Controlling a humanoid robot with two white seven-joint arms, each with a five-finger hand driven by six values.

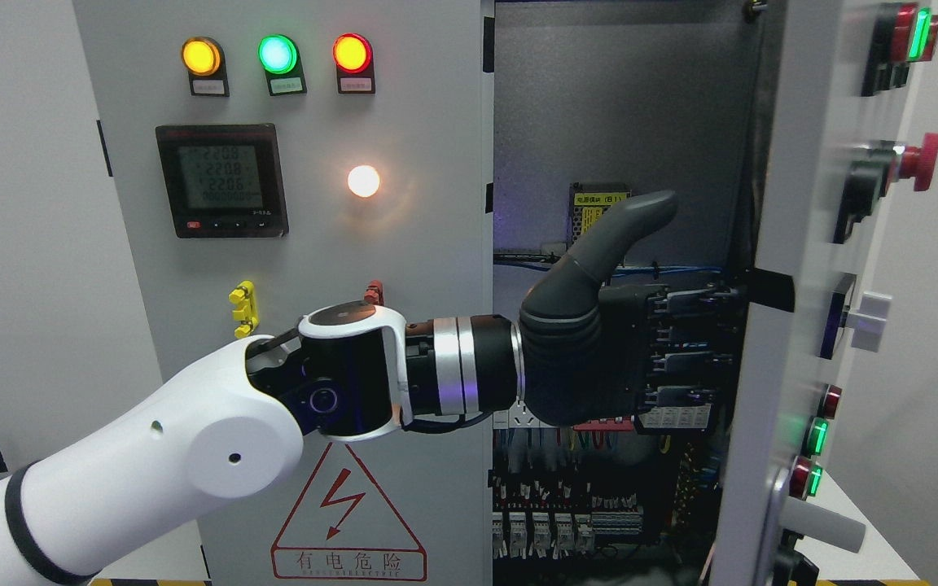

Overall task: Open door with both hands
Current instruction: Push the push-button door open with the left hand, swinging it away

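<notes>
The left robot hand (624, 342) is matt black, rubbery-looking on thumb and palm, with hard plastic finger segments. Its forearm (192, 456) wears glossy white plastic shells; the wrist ring (457, 366) is polished metal. Both the open door (786, 268) at three o'clock and the shut door (404, 244) at nine o'clock look like smooth, grey-painted sheet metal. The indicator lamps (278, 55) are glossy translucent plastic.

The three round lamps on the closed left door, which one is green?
The middle lamp is green, between the amber lamp on its left and the red lamp on its right.
</notes>
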